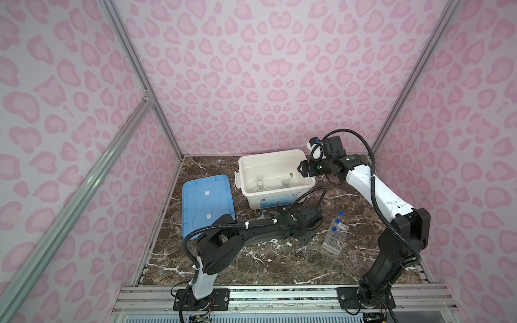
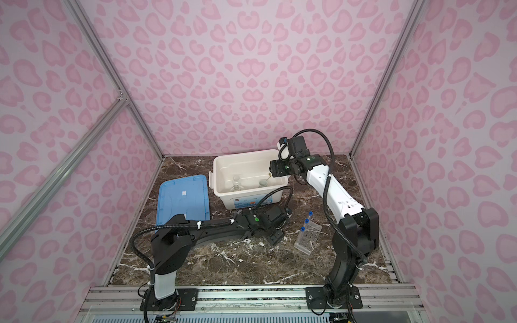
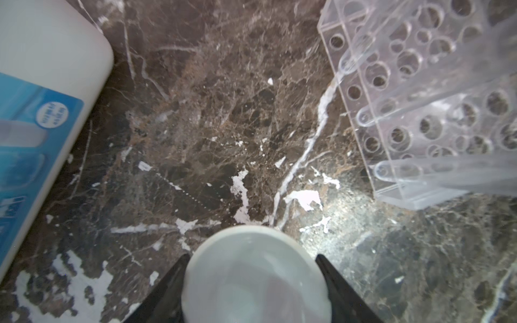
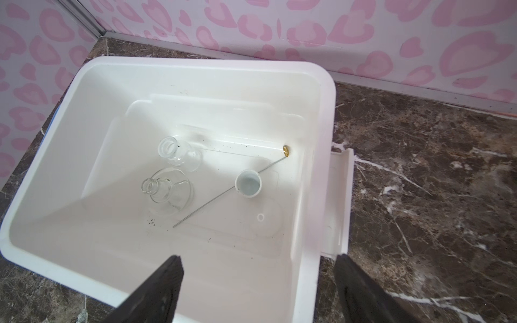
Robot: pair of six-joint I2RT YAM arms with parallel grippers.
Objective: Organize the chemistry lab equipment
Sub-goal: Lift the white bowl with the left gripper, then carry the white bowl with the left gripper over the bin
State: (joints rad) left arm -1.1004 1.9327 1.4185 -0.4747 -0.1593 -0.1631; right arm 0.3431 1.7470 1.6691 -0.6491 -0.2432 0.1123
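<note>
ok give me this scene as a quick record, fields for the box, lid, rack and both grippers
box: open, at the back of the table; holds two flasks, a small white cup and a thin rod
lid: flat on the table, left of the box
rack: on the table, nearer than the box, three blue-capped tubes in it
left gripper: low over the table, jaws against both sides of a white dish
right gripper: open, empty, over the box's right edge

Marble tabletop [image 1: 251,268]: white storage box [image 1: 257,200] at 12 o'clock, blue lid [image 1: 201,201] at 10, clear tube rack [image 1: 334,237] at 4.
</note>
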